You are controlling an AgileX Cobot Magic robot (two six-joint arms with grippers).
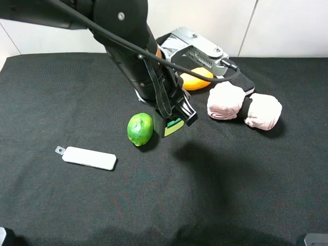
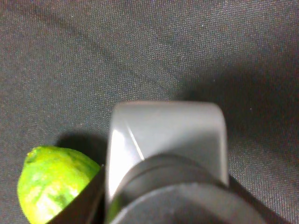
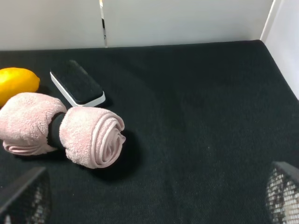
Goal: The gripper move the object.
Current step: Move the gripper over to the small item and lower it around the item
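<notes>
The object, a small dark pump bottle with a pale green label, sits between the black jaws of my left gripper, which is shut on it. It is right beside the green lime, held up above the black cloth. In the left wrist view the object's grey pump head fills the middle, with the lime close by. My right gripper is open, with only bare cloth between its mesh-padded fingertips.
A flat white stick-shaped device lies left of the lime. Behind the arm are a yellow citrus fruit, a rolled pink towel and a black-and-white eraser block. A white wall borders the black table cloth.
</notes>
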